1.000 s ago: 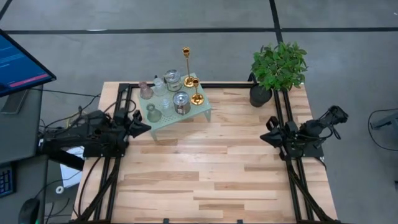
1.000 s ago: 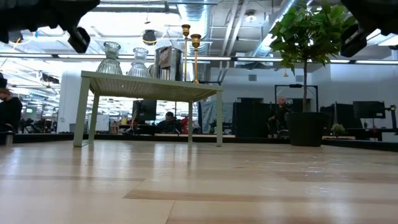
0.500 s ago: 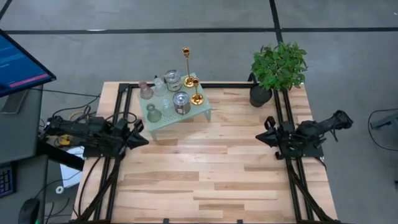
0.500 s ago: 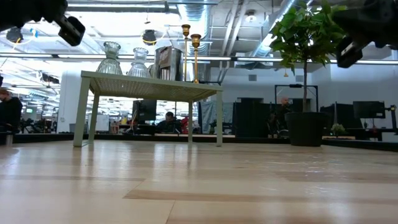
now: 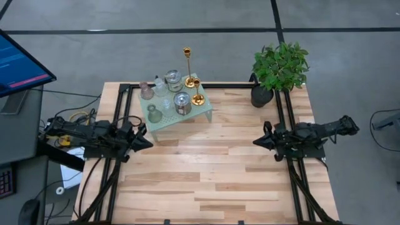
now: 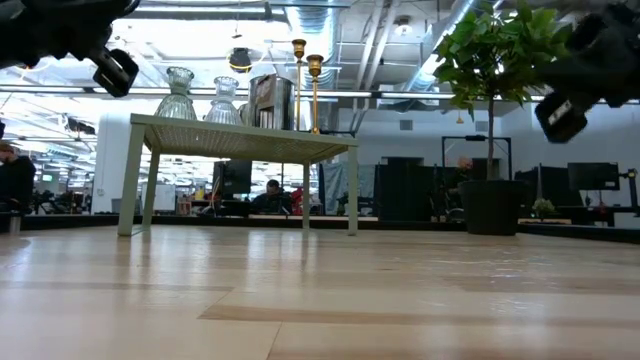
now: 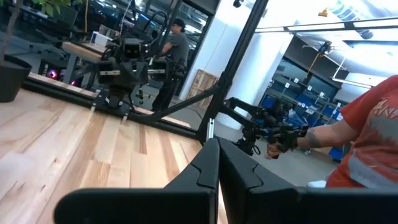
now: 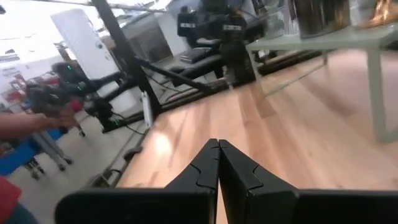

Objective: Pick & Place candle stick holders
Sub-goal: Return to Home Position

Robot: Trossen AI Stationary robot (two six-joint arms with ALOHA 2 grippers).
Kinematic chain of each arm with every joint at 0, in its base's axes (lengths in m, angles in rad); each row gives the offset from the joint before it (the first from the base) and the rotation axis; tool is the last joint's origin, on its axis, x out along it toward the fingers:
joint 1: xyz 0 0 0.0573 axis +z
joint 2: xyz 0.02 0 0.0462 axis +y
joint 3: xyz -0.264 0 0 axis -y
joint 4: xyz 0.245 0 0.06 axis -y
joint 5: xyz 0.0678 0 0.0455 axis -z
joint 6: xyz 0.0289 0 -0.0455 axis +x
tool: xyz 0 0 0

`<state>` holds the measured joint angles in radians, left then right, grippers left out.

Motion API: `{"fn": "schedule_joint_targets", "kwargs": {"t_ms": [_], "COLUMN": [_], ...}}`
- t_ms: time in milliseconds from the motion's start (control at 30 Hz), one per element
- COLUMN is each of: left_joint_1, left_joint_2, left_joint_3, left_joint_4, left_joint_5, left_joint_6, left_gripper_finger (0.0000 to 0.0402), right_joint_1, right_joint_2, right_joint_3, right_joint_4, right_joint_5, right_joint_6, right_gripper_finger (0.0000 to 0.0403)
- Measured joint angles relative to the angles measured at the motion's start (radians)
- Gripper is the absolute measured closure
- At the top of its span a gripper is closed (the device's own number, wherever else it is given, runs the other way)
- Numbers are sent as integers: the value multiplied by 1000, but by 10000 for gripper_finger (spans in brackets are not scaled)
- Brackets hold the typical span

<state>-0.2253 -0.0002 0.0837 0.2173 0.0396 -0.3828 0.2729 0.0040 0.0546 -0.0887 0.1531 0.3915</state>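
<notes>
Wooden tabletop (image 5: 206, 169): my left hand (image 5: 149, 142) and right hand (image 5: 255, 142), both clenched empty, have settled toward rest. On the rack (image 5: 203, 111) beyond my left hand stand the candle stick holders (image 5: 182, 103); job looks done.

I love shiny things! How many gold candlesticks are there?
2. The tall gold candlestick stands at the mint-green rack's far edge; the short gold candlestick stands just nearer, by its right edge. None seems hidden.
</notes>
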Motion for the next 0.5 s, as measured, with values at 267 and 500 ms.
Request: {"fn": "schedule_joint_targets", "kwargs": {"t_ms": [267,500], "left_joint_1": [0,0], "left_joint_2": [0,0], "left_joint_3": [0,0], "left_joint_4": [-1,-6], "left_joint_5": [13,21], "left_joint_6": [11,3], "left_gripper_finger": [398,398], "right_joint_1": [-3,-8], "right_joint_2": [2,3], "right_joint_3": [-17,-18], "right_joint_4": [40,40], "right_joint_5": [-48,-48], "right_joint_6": [82,74], "right_gripper_finger": [403,403]}}
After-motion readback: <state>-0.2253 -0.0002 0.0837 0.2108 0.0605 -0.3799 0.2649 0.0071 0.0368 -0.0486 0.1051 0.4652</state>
